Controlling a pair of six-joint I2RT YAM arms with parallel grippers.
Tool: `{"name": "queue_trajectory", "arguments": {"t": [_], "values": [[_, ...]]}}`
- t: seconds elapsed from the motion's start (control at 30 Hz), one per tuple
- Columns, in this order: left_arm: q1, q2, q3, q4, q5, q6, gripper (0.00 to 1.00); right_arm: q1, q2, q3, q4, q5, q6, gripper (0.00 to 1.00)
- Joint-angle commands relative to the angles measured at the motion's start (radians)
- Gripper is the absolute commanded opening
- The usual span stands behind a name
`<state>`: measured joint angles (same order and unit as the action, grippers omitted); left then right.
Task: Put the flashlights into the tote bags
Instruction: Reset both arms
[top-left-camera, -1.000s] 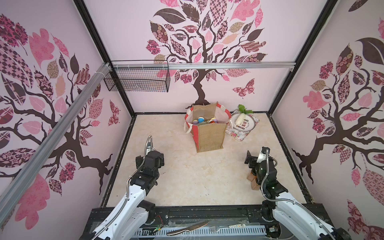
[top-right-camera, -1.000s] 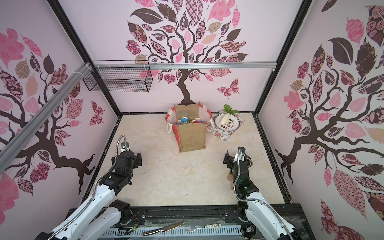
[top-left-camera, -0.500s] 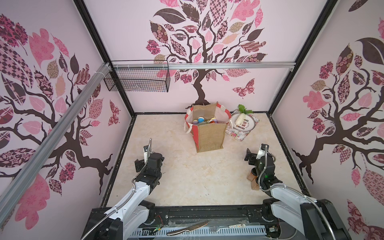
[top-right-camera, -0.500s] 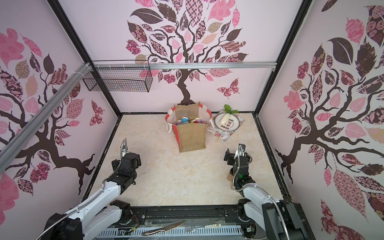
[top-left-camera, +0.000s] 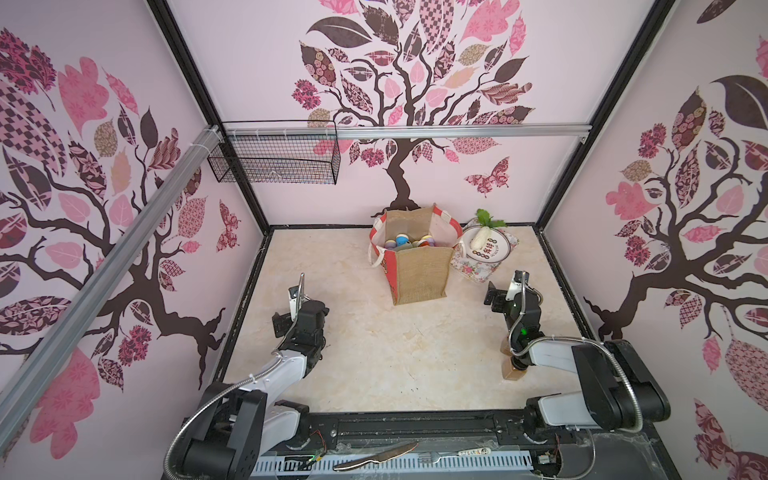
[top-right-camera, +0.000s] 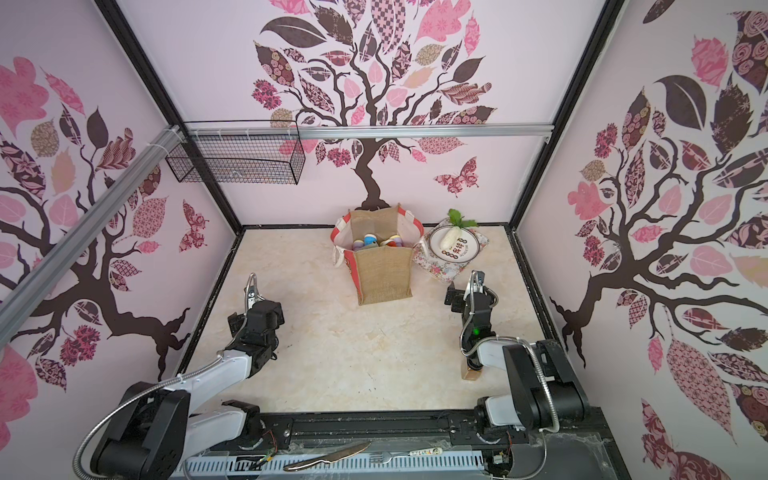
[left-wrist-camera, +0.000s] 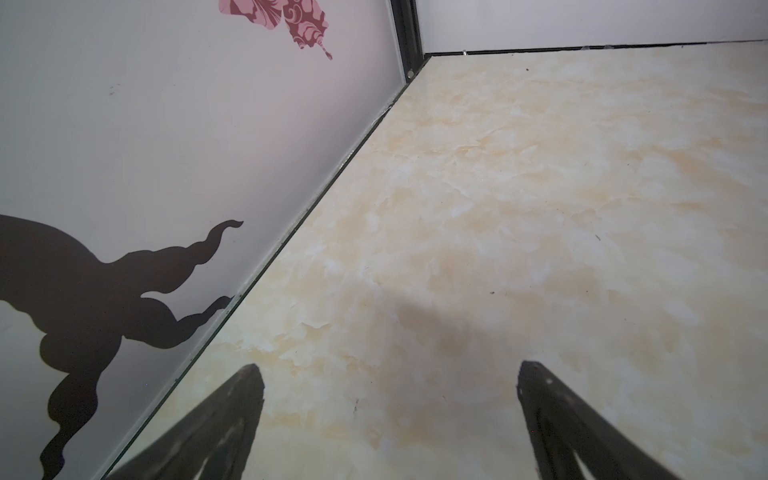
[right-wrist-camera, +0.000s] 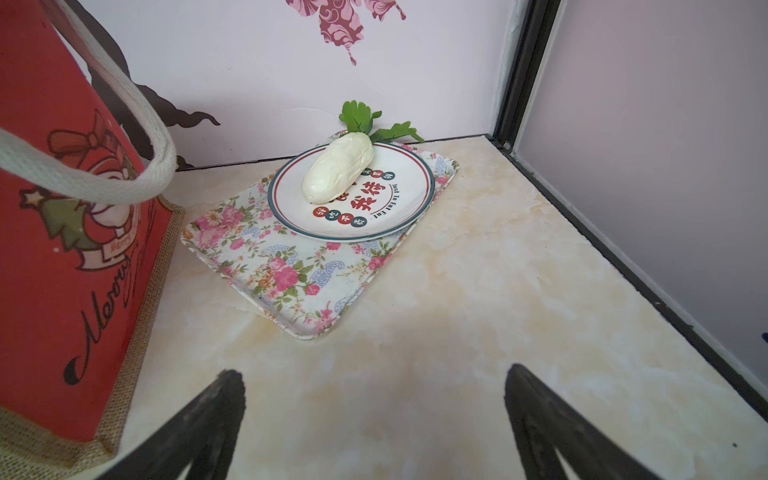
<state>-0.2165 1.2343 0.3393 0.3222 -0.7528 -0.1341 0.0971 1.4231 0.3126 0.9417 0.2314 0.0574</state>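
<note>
At the far middle of the tabletop stood one tote bag, and just right of it one floral tray carrying one plate with one white radish. Nearer, the left gripper and right gripper hung low, jaws spread wide, holding nothing. Inside the bag lay the flashlights, about five heads showing.

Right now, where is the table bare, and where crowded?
Bare: the wide middle between the left claw and right claw, in front of the tote bag; also the back-left corner beside the bag. Crowded: back right, floral tray close by the bag; jar under the right arm.
</note>
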Motion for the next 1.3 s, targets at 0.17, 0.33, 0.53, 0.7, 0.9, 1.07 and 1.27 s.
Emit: {"name": "queue_trajectory", "arguments": {"t": [0.17, 0.33, 0.53, 0.7, 0.9, 1.07, 1.27], "values": [[0.066, 0.174, 0.09, 0.307, 0.072, 0.061, 0.98, -0.045, 0.118, 0.016, 0.119, -0.098, -0.012, 1.0], [0.104, 0.277, 0.11, 0.413, 0.132, 0.058, 0.98, -0.048, 0.126, -0.004, 0.16, -0.107, -0.01, 1.0], [0.109, 0.312, 0.114, 0.464, 0.181, 0.095, 0.98, -0.049, 0.143, -0.016, 0.199, -0.11, -0.014, 1.0], [0.16, 0.306, 0.099, 0.478, 0.314, 0.076, 0.98, -0.049, 0.146, -0.018, 0.207, -0.113, -0.014, 1.0], [0.199, 0.331, 0.04, 0.582, 0.466, 0.068, 0.98, -0.049, 0.149, -0.016, 0.209, -0.11, -0.014, 1.0], [0.204, 0.343, 0.038, 0.602, 0.469, 0.071, 0.98, -0.049, 0.151, -0.013, 0.203, -0.108, -0.015, 1.0], [0.204, 0.358, 0.026, 0.646, 0.471, 0.081, 0.98, -0.048, 0.142, -0.025, 0.219, -0.107, -0.018, 1.0]]}}
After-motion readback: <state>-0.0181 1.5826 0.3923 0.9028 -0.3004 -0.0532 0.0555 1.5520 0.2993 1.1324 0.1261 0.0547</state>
